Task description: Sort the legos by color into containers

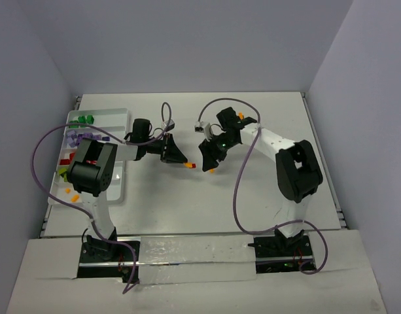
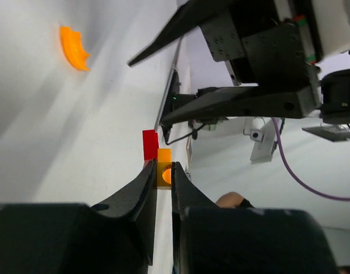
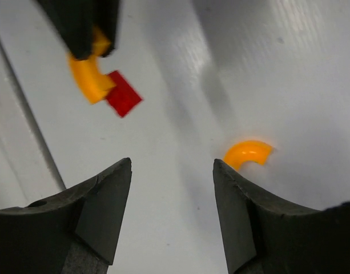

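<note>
Right wrist shows orange arc [image 3: 249, 154] beside parted fingers [image 3: 103, 205].

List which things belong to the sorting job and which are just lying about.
Job: white translucent compartmented plastic tray; orange curved plastic brick gripped by left hand; second orange curved brick, loose; small red square brick.
Lying about: purple cables.
</note>
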`<state>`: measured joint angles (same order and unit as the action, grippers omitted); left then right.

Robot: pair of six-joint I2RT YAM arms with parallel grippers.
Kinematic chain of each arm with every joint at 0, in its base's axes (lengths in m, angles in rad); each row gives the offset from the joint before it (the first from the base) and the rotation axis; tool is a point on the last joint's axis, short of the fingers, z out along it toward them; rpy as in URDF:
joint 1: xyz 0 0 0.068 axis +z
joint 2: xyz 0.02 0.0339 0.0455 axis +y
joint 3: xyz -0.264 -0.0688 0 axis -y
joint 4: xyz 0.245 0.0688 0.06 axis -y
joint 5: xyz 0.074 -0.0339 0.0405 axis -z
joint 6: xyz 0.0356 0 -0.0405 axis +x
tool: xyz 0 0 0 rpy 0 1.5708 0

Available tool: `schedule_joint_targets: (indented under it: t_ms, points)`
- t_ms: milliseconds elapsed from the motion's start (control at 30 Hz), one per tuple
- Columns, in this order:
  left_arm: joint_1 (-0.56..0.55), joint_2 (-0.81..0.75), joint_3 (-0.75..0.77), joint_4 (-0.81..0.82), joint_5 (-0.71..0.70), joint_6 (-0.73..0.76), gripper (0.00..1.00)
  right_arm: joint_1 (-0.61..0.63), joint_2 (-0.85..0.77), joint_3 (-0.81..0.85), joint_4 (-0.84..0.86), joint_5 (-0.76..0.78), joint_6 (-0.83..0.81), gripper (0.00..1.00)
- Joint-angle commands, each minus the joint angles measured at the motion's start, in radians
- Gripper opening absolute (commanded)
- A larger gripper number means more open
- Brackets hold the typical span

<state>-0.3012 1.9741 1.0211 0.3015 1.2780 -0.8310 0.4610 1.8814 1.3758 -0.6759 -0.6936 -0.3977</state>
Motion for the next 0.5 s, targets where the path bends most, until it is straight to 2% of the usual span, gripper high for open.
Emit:
schedule_joint_targets:
  t_ms: [0, 233, 467]
  points:
    - [0.002, -0.063, -0.001, 0.078, 0.109, -0.015, 0.0, -0.004, -0.171, -0.056, -0.002, -0.178, -0.115, 0.64]
    - [-0.011, -0.099, -0.019, 0.138, 0.077, -0.15, 0.0, 0.036, -0.316, -0.161, 0.089, -0.2, -0.203, 0.59]
    - [-0.049, -0.14, -0.018, 0.164, 0.083, -0.22, 0.0, 0.07, -0.301, -0.124, 0.101, -0.139, -0.23, 0.62]
